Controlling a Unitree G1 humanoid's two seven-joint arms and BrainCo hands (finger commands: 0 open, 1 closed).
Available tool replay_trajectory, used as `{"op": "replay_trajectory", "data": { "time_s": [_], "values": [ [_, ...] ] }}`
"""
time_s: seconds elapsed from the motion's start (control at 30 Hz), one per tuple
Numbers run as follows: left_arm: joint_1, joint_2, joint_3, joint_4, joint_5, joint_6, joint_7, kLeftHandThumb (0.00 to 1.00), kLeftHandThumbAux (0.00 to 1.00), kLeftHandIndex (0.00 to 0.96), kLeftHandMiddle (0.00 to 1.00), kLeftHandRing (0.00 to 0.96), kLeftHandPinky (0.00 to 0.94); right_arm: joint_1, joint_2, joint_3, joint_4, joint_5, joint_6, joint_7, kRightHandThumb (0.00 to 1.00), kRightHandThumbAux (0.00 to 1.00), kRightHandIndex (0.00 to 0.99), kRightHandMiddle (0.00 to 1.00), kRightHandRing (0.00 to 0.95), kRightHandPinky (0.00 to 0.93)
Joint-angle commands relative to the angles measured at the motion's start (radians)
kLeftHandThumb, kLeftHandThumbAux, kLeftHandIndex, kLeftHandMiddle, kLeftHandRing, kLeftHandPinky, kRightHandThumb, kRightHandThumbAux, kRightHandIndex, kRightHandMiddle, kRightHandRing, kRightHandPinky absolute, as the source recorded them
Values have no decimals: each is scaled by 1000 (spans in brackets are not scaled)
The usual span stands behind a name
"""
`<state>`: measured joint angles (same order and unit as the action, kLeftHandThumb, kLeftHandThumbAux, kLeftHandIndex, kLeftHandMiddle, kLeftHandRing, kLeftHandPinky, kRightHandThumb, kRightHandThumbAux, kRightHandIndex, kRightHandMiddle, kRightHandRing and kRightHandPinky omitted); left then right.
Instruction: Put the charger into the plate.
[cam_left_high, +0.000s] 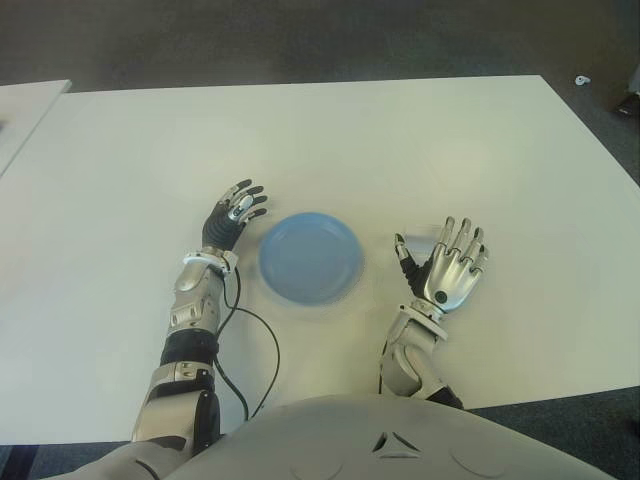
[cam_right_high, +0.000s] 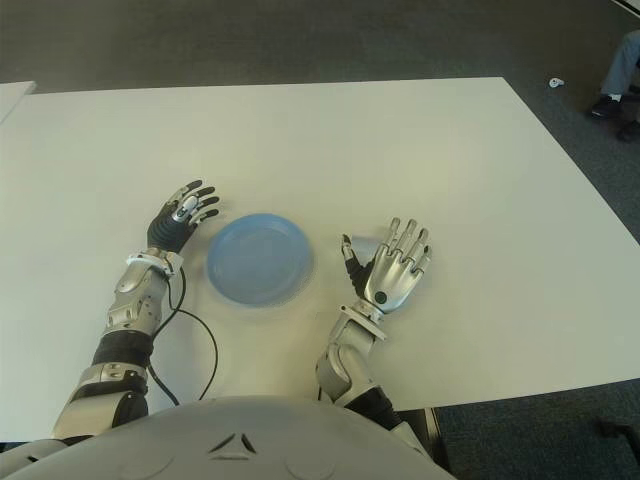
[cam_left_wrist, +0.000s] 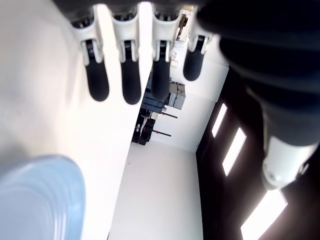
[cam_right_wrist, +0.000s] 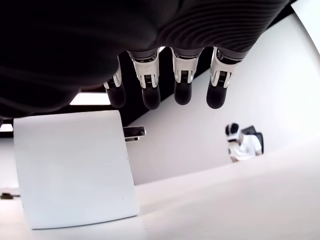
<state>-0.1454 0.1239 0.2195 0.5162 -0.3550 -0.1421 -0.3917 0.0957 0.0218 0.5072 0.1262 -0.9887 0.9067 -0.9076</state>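
Surface: white table (cam_left_high: 330, 130) over dark floor — a second white table edge at far left.
Charger (cam_right_wrist: 75, 170): white, boxy, metal prongs on one side; it stands on the table between the right hand's thumb and fingers, right of the plate.
Plate (cam_left_high: 310, 256): blue, round, between the hands.
Right hand: fingers spread wide, holding nothing.
Left hand (cam_left_high: 232, 217): just left of the plate, fingers extended — holding nothing.
Writing: none legible.
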Motion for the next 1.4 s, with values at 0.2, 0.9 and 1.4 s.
{"op": "replay_trajectory", "data": {
  "time_s": [0.2, 0.9, 1.4],
  "values": [
    [24, 6, 1, 33, -3, 65, -16, 181, 669, 200, 249, 280, 313, -72, 307, 56, 181, 124, -23, 14, 287, 112, 0, 0, 0, 0],
    [36, 15, 2, 28, -13, 63, -53, 270, 688, 204, 248, 285, 320, -114, 321, 81, 213, 143, 18, 73, 288, 114, 0, 0, 0, 0],
    [35, 14, 10, 25, -14, 61, -51, 292, 692, 219, 256, 287, 322, -118, 321, 87, 214, 173, -10, 47, 328, 125, 0, 0, 0, 0]
  ]
}}
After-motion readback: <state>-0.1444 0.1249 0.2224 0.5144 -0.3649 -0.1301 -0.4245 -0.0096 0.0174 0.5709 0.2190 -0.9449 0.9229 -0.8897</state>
